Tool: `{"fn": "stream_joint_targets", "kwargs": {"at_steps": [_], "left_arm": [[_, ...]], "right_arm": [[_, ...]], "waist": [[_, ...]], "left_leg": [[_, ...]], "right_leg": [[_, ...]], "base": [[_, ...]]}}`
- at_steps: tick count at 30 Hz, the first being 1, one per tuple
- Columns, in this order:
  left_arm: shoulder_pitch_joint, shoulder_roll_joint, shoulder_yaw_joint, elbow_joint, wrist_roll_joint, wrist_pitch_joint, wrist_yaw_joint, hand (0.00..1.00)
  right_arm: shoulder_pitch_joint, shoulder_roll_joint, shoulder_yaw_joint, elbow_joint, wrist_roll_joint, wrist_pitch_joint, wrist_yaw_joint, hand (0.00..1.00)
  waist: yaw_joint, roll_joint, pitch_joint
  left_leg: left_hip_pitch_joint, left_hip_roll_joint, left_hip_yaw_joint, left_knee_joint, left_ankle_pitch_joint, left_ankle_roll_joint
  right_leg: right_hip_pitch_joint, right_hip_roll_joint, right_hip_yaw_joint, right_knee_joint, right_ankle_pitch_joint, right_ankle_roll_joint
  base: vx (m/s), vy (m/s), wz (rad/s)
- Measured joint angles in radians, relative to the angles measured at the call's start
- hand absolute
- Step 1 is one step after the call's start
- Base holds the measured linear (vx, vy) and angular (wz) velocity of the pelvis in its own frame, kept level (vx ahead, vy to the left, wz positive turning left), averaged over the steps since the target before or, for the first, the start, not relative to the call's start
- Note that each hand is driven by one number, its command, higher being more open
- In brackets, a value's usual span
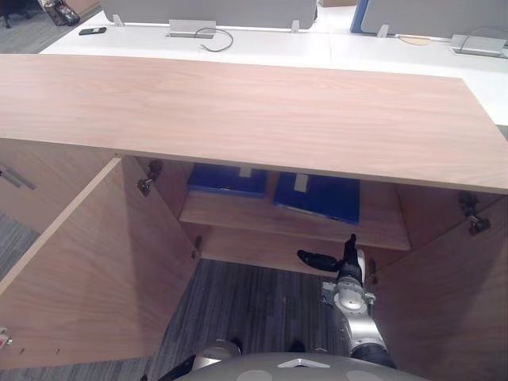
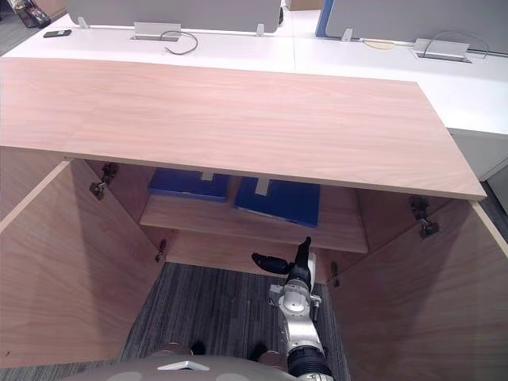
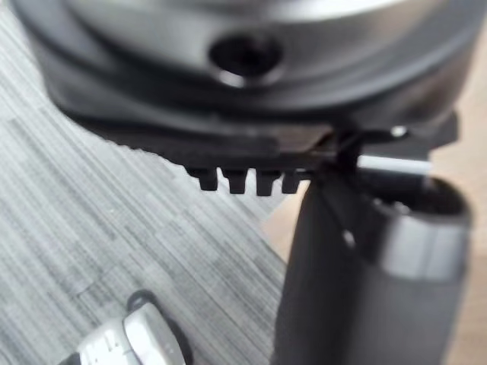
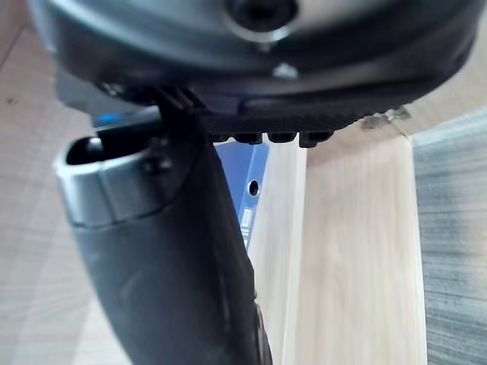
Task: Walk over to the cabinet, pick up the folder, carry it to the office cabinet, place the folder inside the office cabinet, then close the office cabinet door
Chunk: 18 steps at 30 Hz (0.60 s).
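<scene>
Left hand (image 3: 251, 144) over grey striped carpet (image 3: 91, 228), fingers (image 3: 232, 181) in a row (thumb (image 3: 358, 304) beside), wood panel (image 3: 473, 163) past thumb.

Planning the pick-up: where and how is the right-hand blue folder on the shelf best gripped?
Grip the folder by its front edge, coming in level from the open front, below the cabinet top. It lies flat on the shelf, so a pinch with the thumb on top and the fingers slid beneath probably suits. The right hand is nearest.

light: bright, overhead | shadow: dim under cabinet top (image 1: 238, 103), shelf (image 1: 238, 210) shaded | desk (image 1: 278, 48) washed white
</scene>
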Motion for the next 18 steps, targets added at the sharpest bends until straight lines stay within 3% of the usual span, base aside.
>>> {"fn": "stream_joint_targets", "kwargs": {"at_steps": [5, 9, 16, 18], "left_arm": [[-0.001, 0.037, -0.088, 0.004, 0.074, -0.017, -0.005, 1.0], [-0.002, 0.057, -0.123, -0.011, 0.074, -0.036, -0.008, 1.0], [-0.005, 0.063, -0.197, -0.031, 0.069, -0.034, -0.005, 1.0], [-0.006, 0.062, -0.212, -0.034, 0.069, -0.034, -0.004, 1.0]], "right_arm": [[-0.181, -0.084, 0.066, 0.095, -0.122, -0.001, 0.004, 1.0], [-0.391, -0.17, 0.117, 0.27, -0.189, -0.002, 0.01, 1.0], [-0.662, -0.243, 0.214, 0.474, -0.194, -0.009, 0.049, 1.0], [-0.694, -0.242, 0.23, 0.522, -0.193, -0.009, 0.064, 1.0]], "waist": [[0.013, -0.008, -0.002], [0.05, -0.014, 0.014], [0.109, 0.005, 0.127], [0.112, 0.01, 0.154]], "left_leg": [[-0.021, -0.035, 0.003, 0.007, 0.004, 0.007], [-0.072, -0.068, -0.009, 0.043, 0.01, 0.017], [-0.188, -0.102, -0.044, 0.111, 0.03, 0.053], [-0.198, -0.108, -0.057, 0.109, 0.037, 0.049]], "right_leg": [[0.025, -0.012, 0.025, -0.107, 0.077, 0.028], [0.008, -0.031, 0.02, -0.135, 0.111, 0.038], [-0.063, -0.054, -0.001, -0.132, 0.15, 0.03], [-0.066, -0.06, -0.014, -0.132, 0.153, 0.031]], "base": [[-0.01, 0.127, -0.08], [-0.07, 0.091, 0.13], [-0.12, 0.067, 0.17], [-0.08, 0.027, 0.22]]}}
